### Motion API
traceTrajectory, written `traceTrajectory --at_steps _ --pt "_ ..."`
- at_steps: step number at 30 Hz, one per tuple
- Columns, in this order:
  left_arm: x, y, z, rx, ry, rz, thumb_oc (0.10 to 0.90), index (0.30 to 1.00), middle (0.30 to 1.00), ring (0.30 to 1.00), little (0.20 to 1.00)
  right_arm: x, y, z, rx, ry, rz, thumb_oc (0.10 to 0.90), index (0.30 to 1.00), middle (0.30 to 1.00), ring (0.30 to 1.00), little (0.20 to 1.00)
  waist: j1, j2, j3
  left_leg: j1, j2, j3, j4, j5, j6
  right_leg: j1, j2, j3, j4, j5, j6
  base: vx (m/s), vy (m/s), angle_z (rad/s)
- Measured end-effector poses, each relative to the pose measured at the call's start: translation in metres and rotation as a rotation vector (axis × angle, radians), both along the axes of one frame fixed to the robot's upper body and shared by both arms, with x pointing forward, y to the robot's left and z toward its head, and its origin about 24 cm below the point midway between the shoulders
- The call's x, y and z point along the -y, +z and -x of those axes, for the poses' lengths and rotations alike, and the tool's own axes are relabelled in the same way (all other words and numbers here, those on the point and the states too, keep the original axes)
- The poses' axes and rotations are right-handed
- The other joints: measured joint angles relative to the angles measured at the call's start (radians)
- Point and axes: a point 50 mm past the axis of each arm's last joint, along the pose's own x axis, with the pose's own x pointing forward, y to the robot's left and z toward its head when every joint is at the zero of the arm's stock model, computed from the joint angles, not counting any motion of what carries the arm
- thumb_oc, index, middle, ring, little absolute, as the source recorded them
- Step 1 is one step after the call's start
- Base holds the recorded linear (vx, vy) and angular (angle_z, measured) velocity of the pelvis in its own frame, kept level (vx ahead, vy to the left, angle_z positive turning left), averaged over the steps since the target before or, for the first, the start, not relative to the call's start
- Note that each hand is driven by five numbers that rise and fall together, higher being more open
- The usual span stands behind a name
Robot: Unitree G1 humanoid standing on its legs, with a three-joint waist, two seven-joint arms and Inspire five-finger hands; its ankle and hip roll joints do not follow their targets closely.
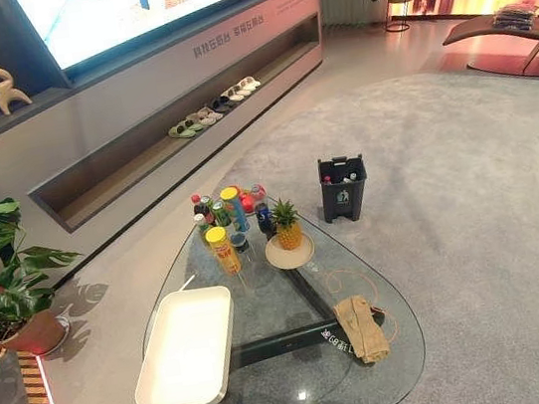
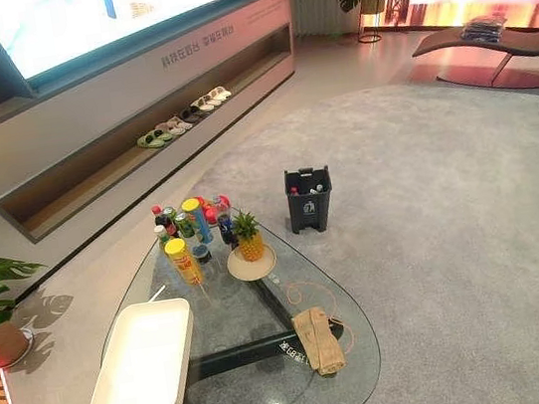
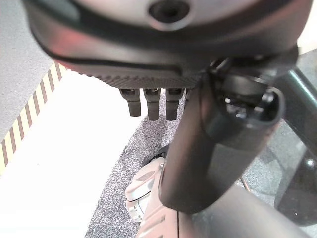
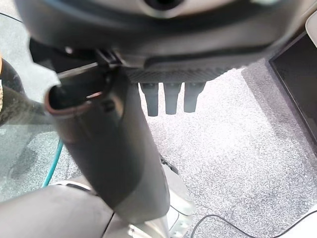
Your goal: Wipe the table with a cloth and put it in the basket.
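Tan cloth (image 1: pixel 360 328) lying crumpled on glass table (image 1: pixel 376 388), toward its right-hand near part, over the dark frame bar showing through the glass. Long axis running roughly near-to-far, slightly slanted. Soft, folded, limp fabric; thin cord loop lying around it on the glass. White rectangular basket (image 1: pixel 185 349) on the table's left side, well apart from the cloth; rigid, smooth, shallow walls, open top.

Left hand (image 3: pixel 151 101) seen in its wrist view, hanging beside the table edge over grey carpet, fingers straight and relaxed, holding nothing. Right hand (image 4: pixel 171 96) in its wrist view likewise over carpet, fingers straight, empty, glass edge just beside.

Judged: nothing begun yet, cloth untouched. Cloth lying forward of and a little below both hands, on the right side, so right hand looks nearer; basket nearer the left. Reach likely across the near rim, then down onto the cloth's middle.

Far end of table crowded: pineapple (image 1: pixel 287 225) on a round plate (image 1: pixel 280 259), yellow can (image 1: pixel 222 250), cluster of bottles and cans (image 1: pixel 225 208). Dark bin (image 1: pixel 343 189) on carpet beyond. Potted plant (image 1: pixel 1 290) at left.
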Motion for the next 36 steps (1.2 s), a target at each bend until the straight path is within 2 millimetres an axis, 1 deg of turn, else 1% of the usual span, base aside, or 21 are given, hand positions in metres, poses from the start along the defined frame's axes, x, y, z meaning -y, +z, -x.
traceTrajectory --at_steps 36 --pt "0.0002 0.0001 -0.0006 0.002 -0.005 -0.002 0.8 0.9 0.9 0.9 0.9 0.0 0.0 0.0002 -0.001 0.0 0.0 0.8 0.9 0.9 0.9 0.9 0.0 -0.001 0.001 0.0 0.0 0.0 0.0 0.0 0.0 -0.001 0.0 0.0 0.0 0.0 0.0 0.0 0.0 0.0"
